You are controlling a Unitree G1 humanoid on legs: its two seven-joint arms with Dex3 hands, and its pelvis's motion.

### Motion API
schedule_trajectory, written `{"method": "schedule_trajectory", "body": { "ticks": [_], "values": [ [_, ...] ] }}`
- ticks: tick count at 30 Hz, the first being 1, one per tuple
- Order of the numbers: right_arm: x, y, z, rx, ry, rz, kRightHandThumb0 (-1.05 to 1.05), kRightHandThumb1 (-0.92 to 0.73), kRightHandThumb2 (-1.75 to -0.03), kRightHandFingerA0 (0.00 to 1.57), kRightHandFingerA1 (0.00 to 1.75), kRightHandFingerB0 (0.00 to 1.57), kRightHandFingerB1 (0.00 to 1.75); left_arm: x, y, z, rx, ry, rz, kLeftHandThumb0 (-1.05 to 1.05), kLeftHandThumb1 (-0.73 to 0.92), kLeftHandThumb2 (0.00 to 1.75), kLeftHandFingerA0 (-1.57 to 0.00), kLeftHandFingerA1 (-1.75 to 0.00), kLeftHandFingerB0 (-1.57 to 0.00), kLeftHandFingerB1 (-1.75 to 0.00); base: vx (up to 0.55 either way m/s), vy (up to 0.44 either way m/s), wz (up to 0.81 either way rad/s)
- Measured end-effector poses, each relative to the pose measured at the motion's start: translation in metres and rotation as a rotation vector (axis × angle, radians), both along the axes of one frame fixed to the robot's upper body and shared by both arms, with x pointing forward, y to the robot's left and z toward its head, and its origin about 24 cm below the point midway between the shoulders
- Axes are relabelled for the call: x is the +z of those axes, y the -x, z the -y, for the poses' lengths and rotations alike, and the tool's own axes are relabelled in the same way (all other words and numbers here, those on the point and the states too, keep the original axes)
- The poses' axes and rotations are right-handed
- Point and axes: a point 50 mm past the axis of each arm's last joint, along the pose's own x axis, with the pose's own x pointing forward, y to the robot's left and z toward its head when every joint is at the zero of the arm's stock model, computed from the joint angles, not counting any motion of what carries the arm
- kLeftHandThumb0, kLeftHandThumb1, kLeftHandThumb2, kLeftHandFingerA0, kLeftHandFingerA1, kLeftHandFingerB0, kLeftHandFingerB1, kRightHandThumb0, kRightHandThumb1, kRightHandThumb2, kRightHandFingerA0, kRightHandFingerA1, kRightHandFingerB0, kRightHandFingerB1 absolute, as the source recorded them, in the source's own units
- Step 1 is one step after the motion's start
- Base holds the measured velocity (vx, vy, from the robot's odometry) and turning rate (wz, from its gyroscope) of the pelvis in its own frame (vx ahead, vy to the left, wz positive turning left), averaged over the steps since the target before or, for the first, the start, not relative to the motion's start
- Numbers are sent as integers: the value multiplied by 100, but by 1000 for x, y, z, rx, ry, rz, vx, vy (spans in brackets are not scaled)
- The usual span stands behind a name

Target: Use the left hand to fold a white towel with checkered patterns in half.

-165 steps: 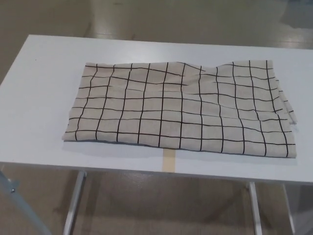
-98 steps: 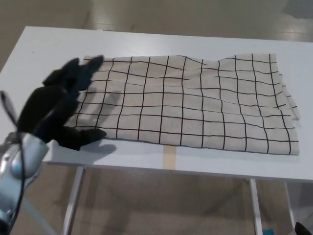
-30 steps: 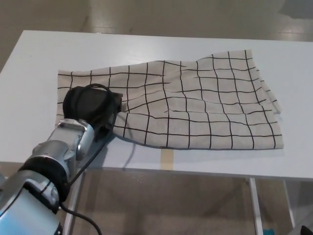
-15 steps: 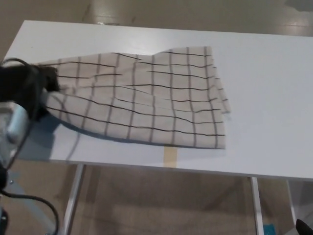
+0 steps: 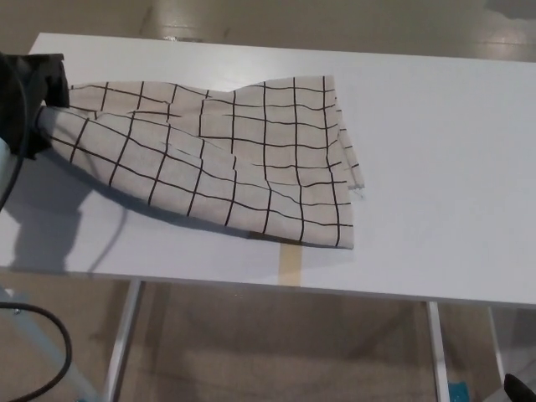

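At the table's far left corner the left hand (image 5: 25,105) holds one end of the towel (image 5: 243,159) up off the table (image 5: 435,167). The other end rests near the middle front edge. I think it should carry its end over, low and slow, and line up the edges.

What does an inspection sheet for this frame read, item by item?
Surface: white table, bare to the right of the cloth.
Job's things: checkered towel, left end lifted and bunched, right end flat on the table.
Clutter: tan tape strip at the front edge.
Hands: left hand at the picture's left edge, shut on the towel; right hand not in view.
Cables: black cable looping lower left.
Surroundings: glossy floor, metal table legs.
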Motion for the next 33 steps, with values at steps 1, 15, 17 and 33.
{"method": "schedule_trajectory", "body": {
  "ticks": [1,15,17,33],
  "values": [
    [0,0,0,1,0,0,-39,-85,-64,35,50,26,36,0,0,0,-5,-1,1,-32,62,57,-76,-175,-59,-169,0,0,0],
    [0,0,0,2,-1,0,-39,-85,-64,35,50,26,36,1,0,1,-14,-6,-1,-32,62,57,-76,-175,-59,-169,0,0,0],
    [0,0,0,2,-1,0,-39,-85,-64,35,50,26,36,1,0,1,-14,-6,-2,-32,62,57,-76,-175,-59,-169,0,0,0],
    [0,7,0,-5,-5,-3,-35,-86,-65,42,54,30,38,59,-7,176,-605,-237,311,-23,56,57,-88,-175,-77,-162,0,0,1]
  ]
}}
